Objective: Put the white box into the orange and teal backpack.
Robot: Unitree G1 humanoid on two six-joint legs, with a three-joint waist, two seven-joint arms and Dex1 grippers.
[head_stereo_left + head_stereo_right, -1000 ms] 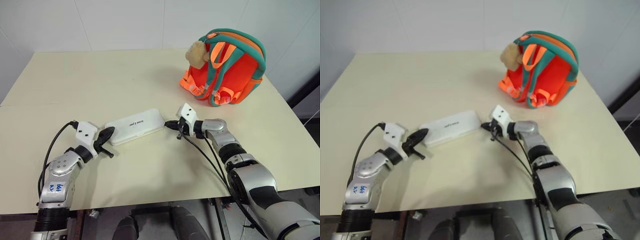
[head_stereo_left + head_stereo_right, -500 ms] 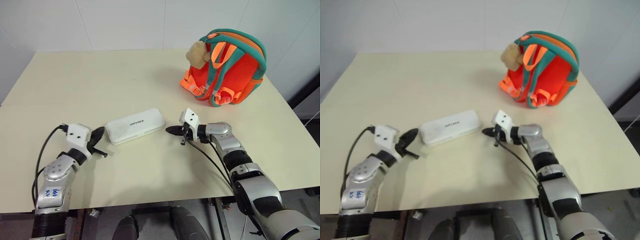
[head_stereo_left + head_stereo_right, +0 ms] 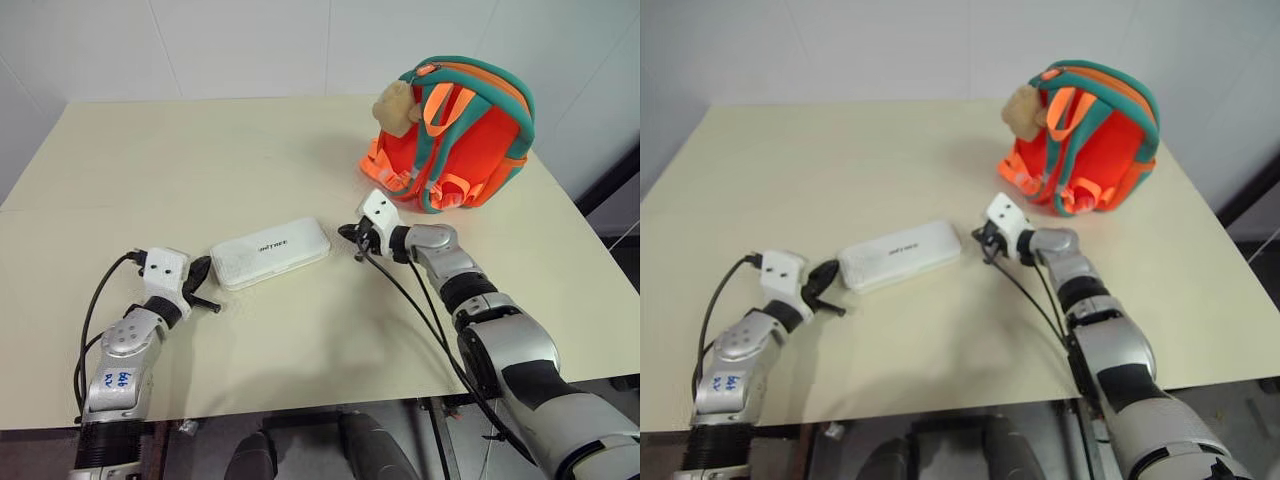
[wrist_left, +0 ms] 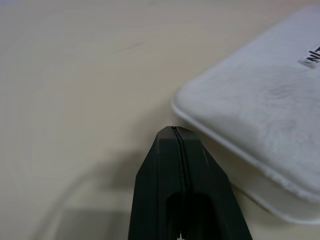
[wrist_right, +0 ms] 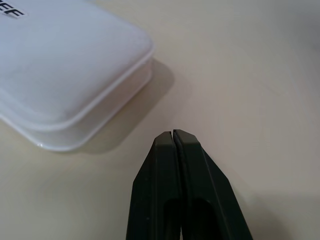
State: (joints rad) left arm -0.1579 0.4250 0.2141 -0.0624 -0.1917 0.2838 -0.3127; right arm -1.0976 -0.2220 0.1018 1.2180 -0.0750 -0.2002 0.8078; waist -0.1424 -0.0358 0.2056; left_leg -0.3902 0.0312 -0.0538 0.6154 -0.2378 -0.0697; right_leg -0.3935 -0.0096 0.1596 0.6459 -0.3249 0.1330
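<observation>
L gripper nearer (box (image 3: 270, 252) untouched)

The big cream table (image 3: 200, 160) holds the white box (image 3: 270, 252), lying flat between both hands. The orange and teal backpack (image 3: 455, 135) stands past the right hand.

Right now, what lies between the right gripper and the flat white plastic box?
Only bare beige table, seen in the right wrist view: the shut right gripper stands apart from the flat white plastic box.
</observation>
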